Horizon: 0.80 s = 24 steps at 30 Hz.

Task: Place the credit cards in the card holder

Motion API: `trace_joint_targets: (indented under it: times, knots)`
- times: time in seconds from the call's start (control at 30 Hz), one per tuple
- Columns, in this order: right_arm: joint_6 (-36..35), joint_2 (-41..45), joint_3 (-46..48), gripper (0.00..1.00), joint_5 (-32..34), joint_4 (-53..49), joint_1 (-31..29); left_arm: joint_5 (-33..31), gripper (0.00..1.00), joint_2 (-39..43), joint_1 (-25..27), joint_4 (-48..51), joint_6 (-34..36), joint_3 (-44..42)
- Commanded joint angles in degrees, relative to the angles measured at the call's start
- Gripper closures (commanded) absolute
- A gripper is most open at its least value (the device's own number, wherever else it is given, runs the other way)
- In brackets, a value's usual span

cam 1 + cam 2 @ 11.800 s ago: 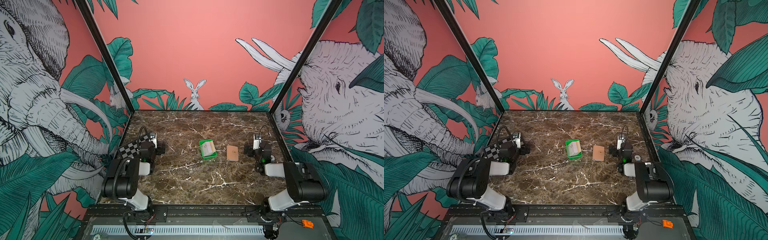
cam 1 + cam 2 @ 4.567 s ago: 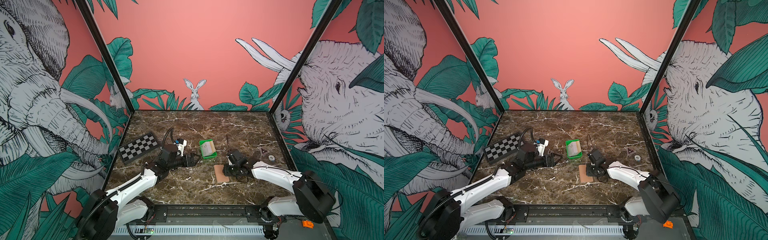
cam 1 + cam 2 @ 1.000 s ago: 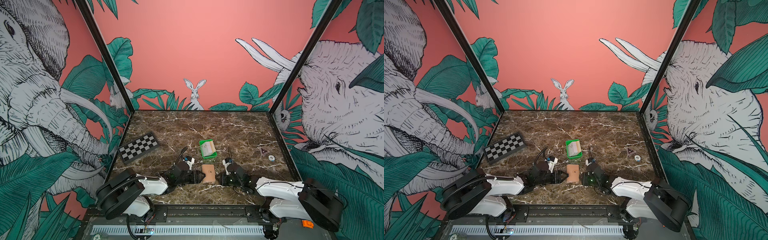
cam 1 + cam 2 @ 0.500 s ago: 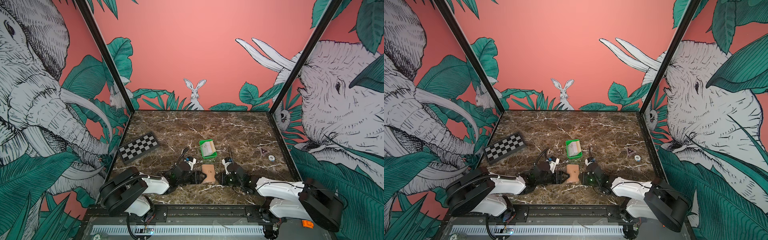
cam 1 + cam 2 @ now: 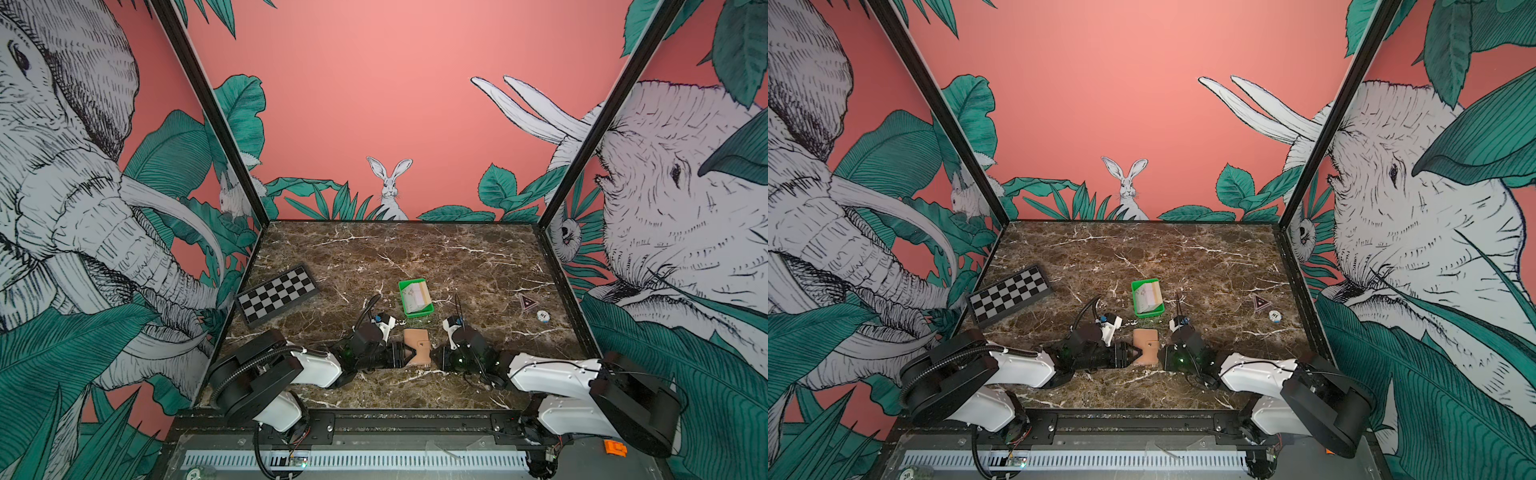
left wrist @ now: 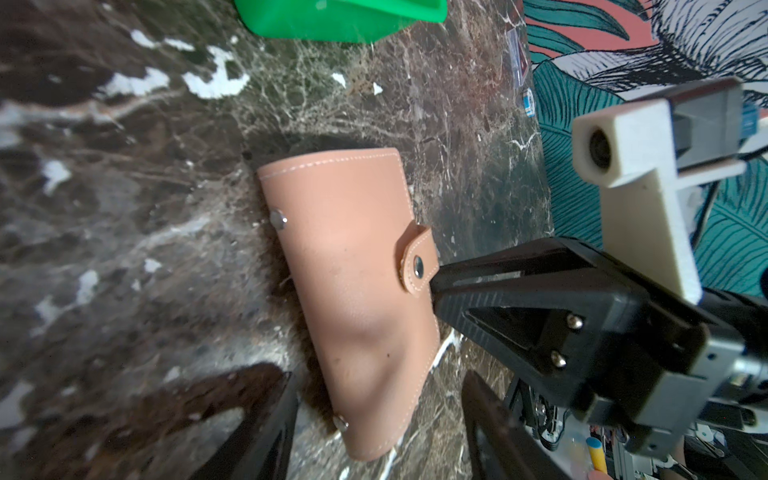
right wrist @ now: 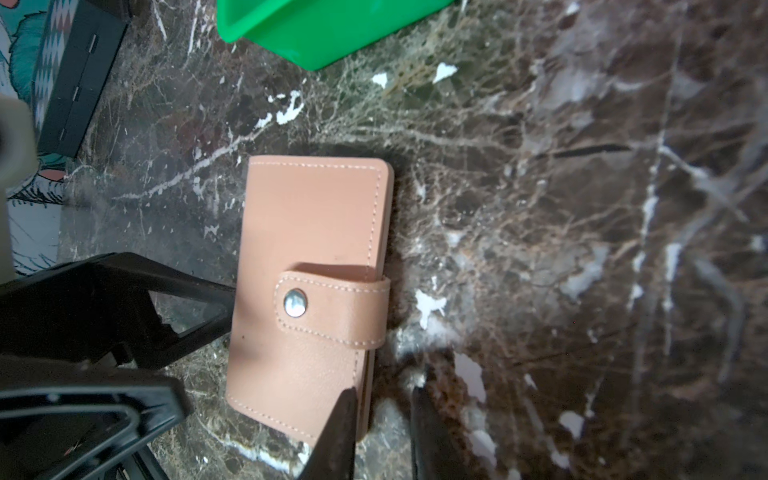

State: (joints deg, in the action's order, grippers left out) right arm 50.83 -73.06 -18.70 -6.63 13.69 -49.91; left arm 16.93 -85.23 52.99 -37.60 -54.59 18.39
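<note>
The tan card holder [image 5: 417, 347] [image 5: 1147, 346] lies shut on the marble, its strap snapped, in front of the green tray [image 5: 402, 296]. The whitish credit cards [image 5: 414, 295] [image 5: 1148, 296] lie in that tray. My left gripper [image 6: 380, 386] is open, its fingers straddling one short end of the card holder [image 6: 353, 291] without touching it. My right gripper [image 7: 384, 399] stands narrowly open at the holder's strap-side edge [image 7: 307, 232]. One of its fingers [image 7: 340, 428] is over the cover and the other is on the table beside it. In both top views the grippers face each other across the holder.
A folded checkerboard [image 5: 277, 300] lies at the left. A small round poker chip [image 5: 543, 316] and a triangular token [image 5: 528, 302] lie at the right. Both arms lie low along the table's front edge.
The right jaws have narrowed around the holder's edge. The left jaws have closed in slightly. Both arms and the holder have moved toward the front of the table.
</note>
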Motion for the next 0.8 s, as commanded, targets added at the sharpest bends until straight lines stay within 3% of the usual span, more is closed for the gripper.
trace_joint_targets:
  times: [0.0,0.77]
  knots:
    - [0.1,-0.6,0.0,0.77,0.7,-0.1,-0.3,0.5,0.36,-0.5,0.4,0.3,-0.5,0.8]
    - [-0.2,-2.3,-0.4,0.79,0.2,0.5,-0.5,0.8,0.42,-3.4,1.4,-3.2,-1.5,2.3]
